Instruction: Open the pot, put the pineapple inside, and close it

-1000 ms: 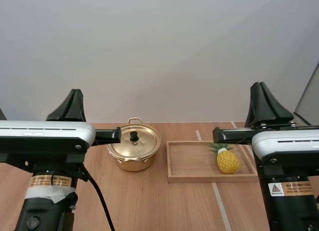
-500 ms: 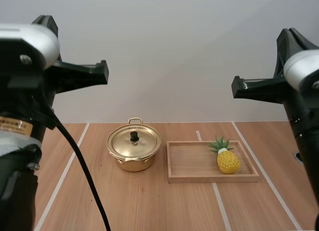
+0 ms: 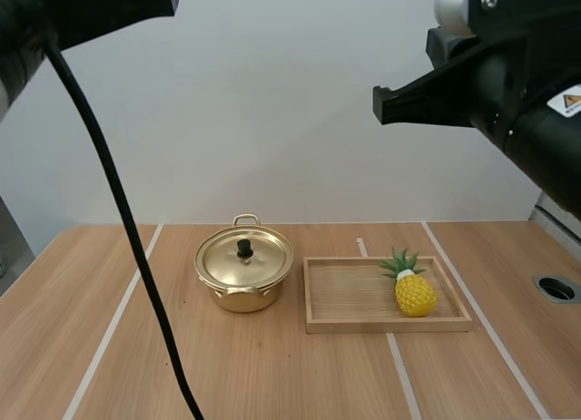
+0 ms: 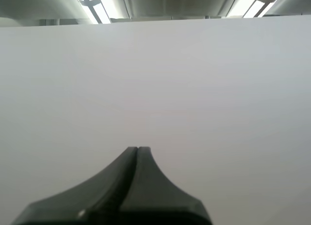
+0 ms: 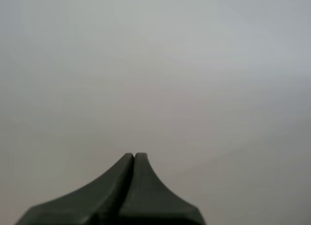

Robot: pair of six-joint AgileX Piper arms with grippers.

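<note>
One round gold-coloured metal pot [image 3: 244,274] stands on the light wooden worktop [image 3: 272,375], toward its far edge and a little left of the middle. Its one matching lid [image 3: 245,257] sits closed on it, a small black knob [image 3: 244,249] at the centre. Just beside the pot, on the side toward the worktop's right edge and not touching it, lies one shallow rectangular wooden tray [image 3: 345,297].

There is one small yellow pineapple with a green leafy crown [image 3: 413,290] – it lies on its side in the tray's right end, crown turned toward the far edge.

Two arms are in view, the left arm [image 3: 82,7] and the right arm [image 3: 508,84], both raised high above the worktop. The left gripper [image 4: 138,149] has its two black fingers pressed together into one dark wedge, holding nothing. The right gripper [image 5: 134,155] is the same – fingers together, nothing between them. Both point at a plain pale surface, so the pineapple lies well apart from either pair of jaws, down in the tray below them.
</note>
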